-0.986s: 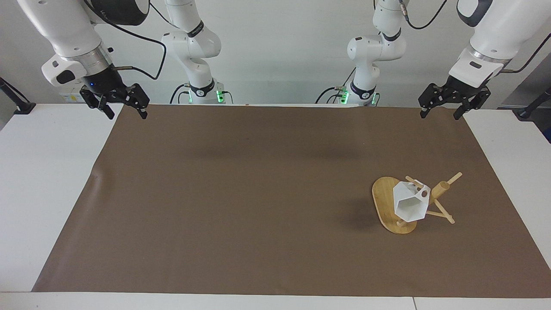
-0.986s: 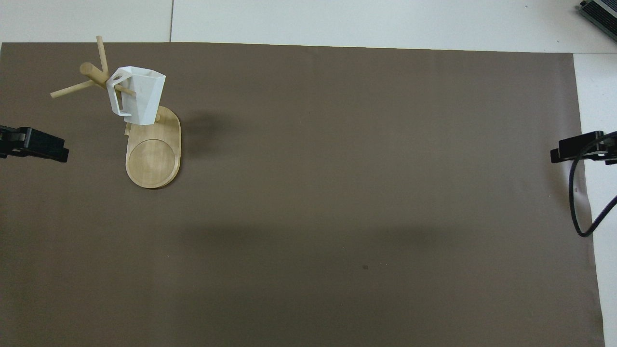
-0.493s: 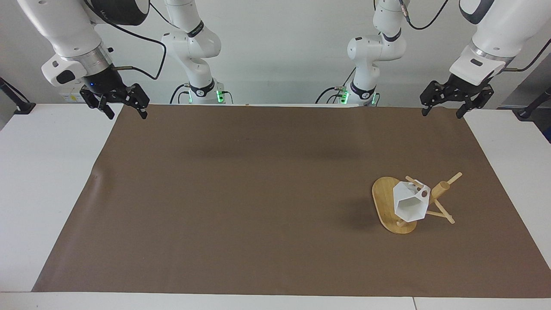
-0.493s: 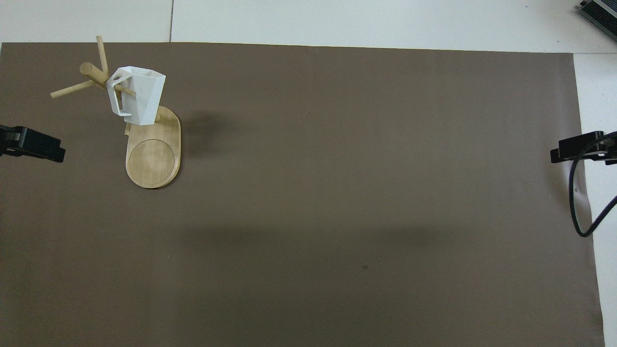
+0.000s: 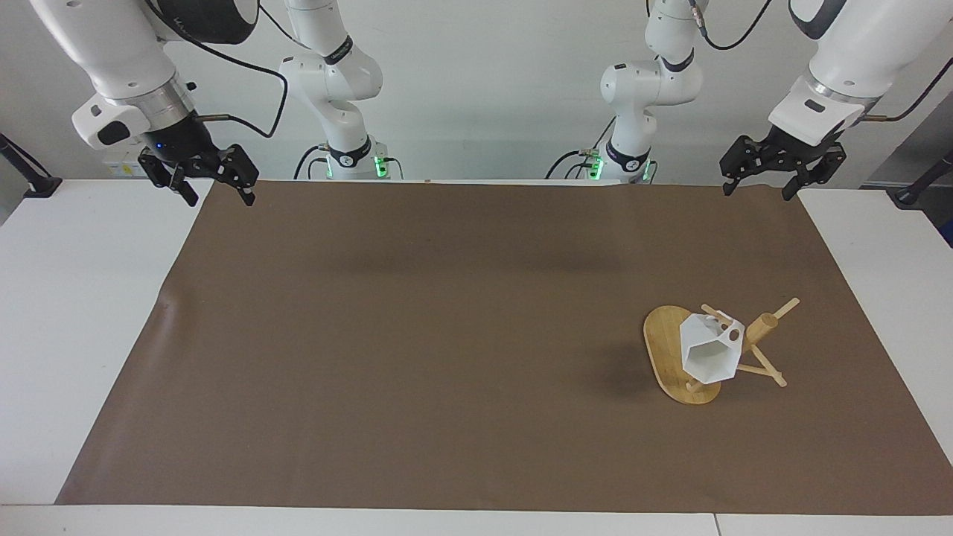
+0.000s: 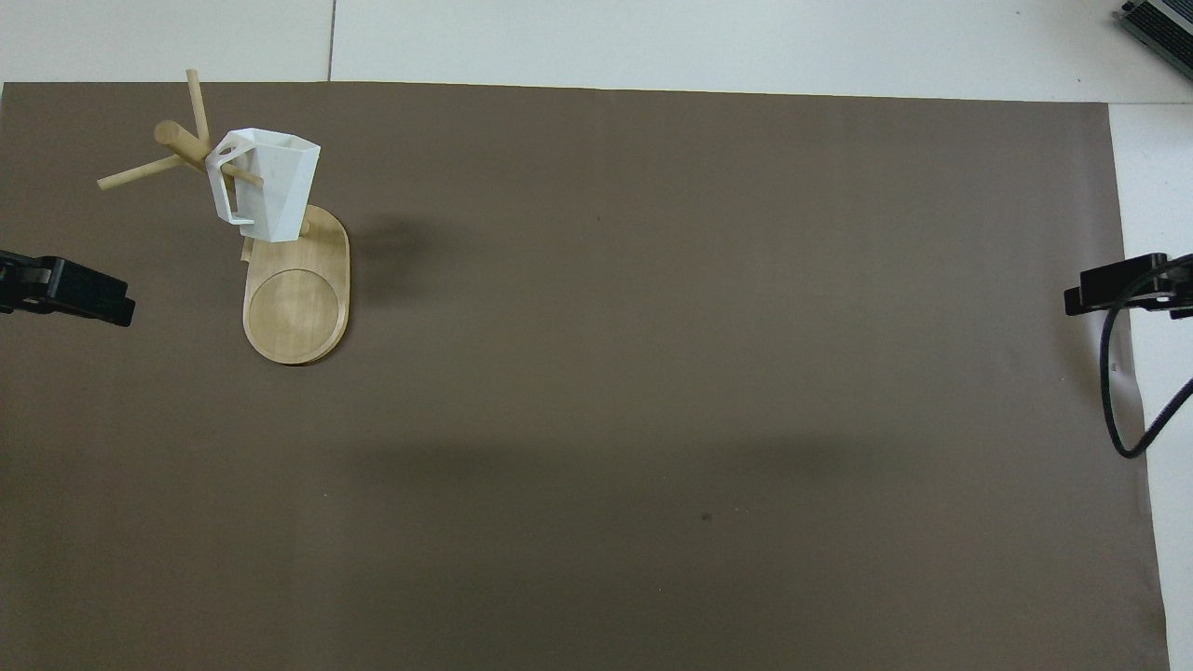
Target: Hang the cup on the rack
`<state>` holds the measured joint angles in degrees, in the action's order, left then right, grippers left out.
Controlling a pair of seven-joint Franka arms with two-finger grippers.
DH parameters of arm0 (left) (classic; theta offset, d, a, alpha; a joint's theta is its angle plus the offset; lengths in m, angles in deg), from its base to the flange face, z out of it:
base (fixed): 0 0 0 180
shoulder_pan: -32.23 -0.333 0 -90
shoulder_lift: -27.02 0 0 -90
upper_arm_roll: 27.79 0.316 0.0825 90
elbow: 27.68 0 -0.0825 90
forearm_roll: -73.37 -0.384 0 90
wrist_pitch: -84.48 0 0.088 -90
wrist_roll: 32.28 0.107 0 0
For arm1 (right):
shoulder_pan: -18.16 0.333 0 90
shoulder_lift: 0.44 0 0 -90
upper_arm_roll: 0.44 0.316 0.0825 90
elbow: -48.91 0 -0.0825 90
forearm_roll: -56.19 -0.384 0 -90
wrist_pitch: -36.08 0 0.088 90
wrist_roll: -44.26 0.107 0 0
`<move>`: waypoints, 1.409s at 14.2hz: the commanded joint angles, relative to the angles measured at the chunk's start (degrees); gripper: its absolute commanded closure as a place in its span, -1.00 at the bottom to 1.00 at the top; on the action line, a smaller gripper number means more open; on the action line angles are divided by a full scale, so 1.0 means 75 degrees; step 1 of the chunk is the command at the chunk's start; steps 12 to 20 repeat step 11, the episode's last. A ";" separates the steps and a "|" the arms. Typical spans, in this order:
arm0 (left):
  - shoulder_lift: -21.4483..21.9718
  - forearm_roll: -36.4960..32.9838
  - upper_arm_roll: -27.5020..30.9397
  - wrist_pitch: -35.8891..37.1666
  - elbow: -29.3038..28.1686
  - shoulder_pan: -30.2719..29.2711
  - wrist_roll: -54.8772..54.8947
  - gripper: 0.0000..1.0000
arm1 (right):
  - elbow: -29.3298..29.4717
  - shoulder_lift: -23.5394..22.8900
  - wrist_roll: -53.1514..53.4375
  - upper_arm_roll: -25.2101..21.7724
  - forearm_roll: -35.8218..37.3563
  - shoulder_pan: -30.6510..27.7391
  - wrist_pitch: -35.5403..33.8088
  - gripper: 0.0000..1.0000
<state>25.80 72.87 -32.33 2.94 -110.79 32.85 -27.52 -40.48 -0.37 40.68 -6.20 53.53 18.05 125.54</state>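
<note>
The white faceted cup [image 5: 709,353] [image 6: 270,186] hangs by its handle on a peg of the bamboo rack [image 5: 665,348] [image 6: 296,303], which stands on the brown mat toward the left arm's end of the table. My left gripper [image 5: 756,193] [image 6: 89,296] is open and holds nothing, up in the air over the mat's left end, about midway along it, well clear of the rack. My right gripper [image 5: 221,201] [image 6: 1114,284] is open and holds nothing too, over the mat's right end, about midway along it.
A brown mat [image 5: 447,335] covers most of the white table [image 5: 74,313]. A black cable [image 6: 1118,401] loops down from the right arm. Two more arm bases [image 5: 346,160] stand at the robots' edge.
My left gripper has risen a little and shifted slightly. The cup, the rack and the right arm have not moved.
</note>
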 commanded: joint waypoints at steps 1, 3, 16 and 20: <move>0.0314 -0.0156 0.0055 0.0067 -0.0297 0.0070 0.0045 -1.00 | -0.0175 0.0143 -0.0121 0.0019 0.0109 0.0003 0.0060 -1.00; 0.0338 -0.0156 0.0055 0.0056 -0.0391 0.0082 0.0033 -1.00 | -0.0175 0.0143 -0.0121 0.0019 0.0109 -0.0009 0.0060 -1.00; 0.0362 -0.0144 0.0055 -0.0249 -0.0473 0.0012 0.0045 -1.00 | -0.0175 0.0143 -0.0121 0.0019 0.0109 0.0003 0.0060 -1.00; 0.0362 -0.0144 0.0055 -0.0249 -0.0473 0.0012 0.0045 -1.00 | -0.0175 0.0143 -0.0121 0.0019 0.0109 0.0003 0.0060 -1.00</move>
